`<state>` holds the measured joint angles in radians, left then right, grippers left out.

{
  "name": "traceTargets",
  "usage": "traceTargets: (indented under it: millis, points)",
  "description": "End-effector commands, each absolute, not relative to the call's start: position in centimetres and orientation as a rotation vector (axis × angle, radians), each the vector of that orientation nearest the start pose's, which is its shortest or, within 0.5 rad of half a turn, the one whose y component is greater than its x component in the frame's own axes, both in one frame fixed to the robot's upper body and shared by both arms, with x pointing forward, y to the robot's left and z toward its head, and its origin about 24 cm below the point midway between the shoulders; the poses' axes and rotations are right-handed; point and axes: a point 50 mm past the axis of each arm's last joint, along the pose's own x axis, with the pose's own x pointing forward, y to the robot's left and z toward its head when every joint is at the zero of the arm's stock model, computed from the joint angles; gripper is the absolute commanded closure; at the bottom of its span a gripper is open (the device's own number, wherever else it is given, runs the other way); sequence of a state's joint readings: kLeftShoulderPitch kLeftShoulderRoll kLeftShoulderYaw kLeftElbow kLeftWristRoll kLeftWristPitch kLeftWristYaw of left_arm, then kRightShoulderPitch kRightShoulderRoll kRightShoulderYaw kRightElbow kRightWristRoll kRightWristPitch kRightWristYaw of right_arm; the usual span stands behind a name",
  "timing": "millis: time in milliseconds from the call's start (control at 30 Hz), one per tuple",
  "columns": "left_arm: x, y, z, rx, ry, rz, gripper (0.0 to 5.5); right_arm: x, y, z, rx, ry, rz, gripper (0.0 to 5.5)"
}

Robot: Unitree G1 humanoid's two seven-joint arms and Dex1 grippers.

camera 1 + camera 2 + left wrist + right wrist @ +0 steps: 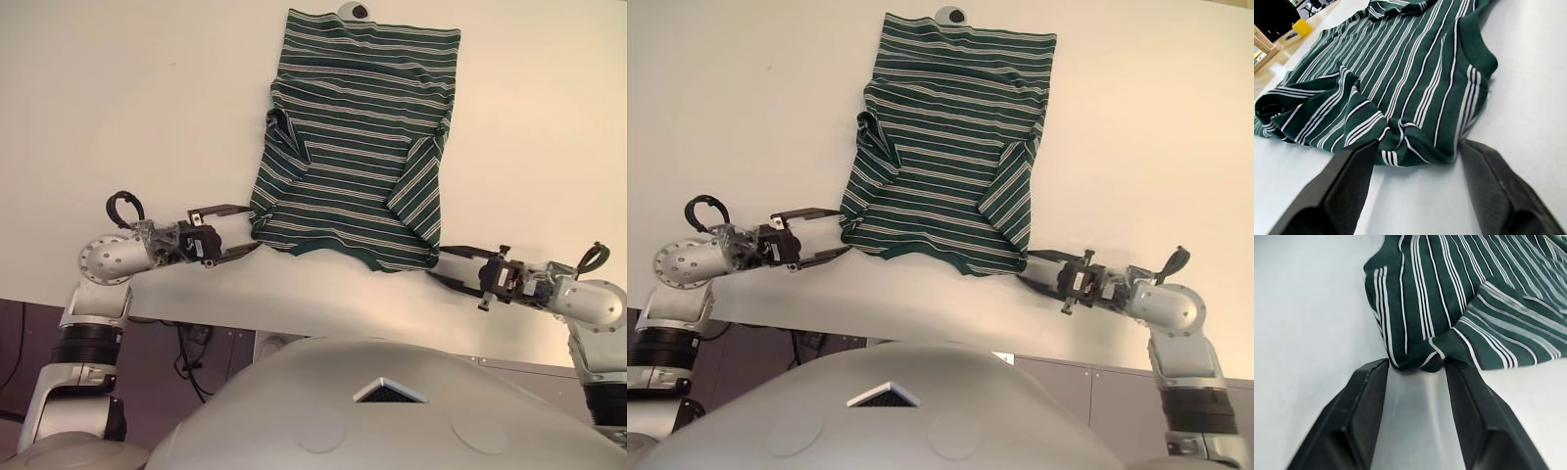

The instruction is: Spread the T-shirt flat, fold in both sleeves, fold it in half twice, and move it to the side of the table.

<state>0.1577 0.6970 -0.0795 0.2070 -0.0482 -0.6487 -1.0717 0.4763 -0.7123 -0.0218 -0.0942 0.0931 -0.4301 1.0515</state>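
The T-shirt [358,147], dark green with thin white stripes, is lying flat on the pale table [118,98], reaching from the far edge toward the robot. Both sleeves are lying turned in over the body of the shirt: the one on the robot's left is bunching into a small dark fold at the side seam, and the one on the right is crossing the lower front as a slanted striped panel. A small round white object [353,10] is peeking out from under the shirt's far edge.

The left gripper [255,227] is resting low over the table at the shirt's near left corner, its two dark fingers [1347,181] standing wide apart and gripping nothing. In the left wrist view the rumpled hem of that corner is sitting right between the fingertips, with cloth just beside both tips; whether it is touching them cannot be told.

The right gripper [434,260] is lying at the near right corner, pointing in from the robot's right. Its fingers [1361,411] are spread moderately, less widely than the left pair, and are holding nothing. In the right wrist view the rolled corner of the hem is sitting in the gap at the very tips, close against the inner face of one finger
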Motion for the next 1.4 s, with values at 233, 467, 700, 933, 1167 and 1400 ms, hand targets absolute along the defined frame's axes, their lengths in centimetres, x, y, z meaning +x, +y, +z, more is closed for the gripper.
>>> traceTargets:
  millis: [233, 467, 700, 933, 1167, 1400]
  points:
    - [17.1, 23.6, 0.9, 0.702, 0.210, -1.327, 3.88, 13.1, -15.8, 7.5, -0.630, 0.157, 1.251, 4.51]
    - [16.7, 23.2, 0.7, 0.706, 0.205, -1.355, 5.02, 13.9, -15.8, 8.9, -0.578, 0.175, 1.174, 5.50]
    - [16.4, 23.1, 0.7, 0.693, 0.199, -1.338, 5.50, 14.5, -22.8, 6.9, -0.646, 0.272, 1.165, 4.32]
    - [15.8, 23.2, 0.5, 0.682, 0.195, -1.306, 5.50, 15.4, -26.4, 5.6, -0.913, 0.238, 1.282, 3.90]
    - [16.0, 23.3, 0.6, 0.683, 0.191, -1.301, 5.50, 13.5, -25.7, 3.1, -0.932, 0.126, 1.343, 3.90]
    - [16.4, 23.3, 0.7, 0.680, 0.189, -1.308, 5.50, 13.0, -25.6, 2.2, -0.917, 0.092, 1.342, 3.90]
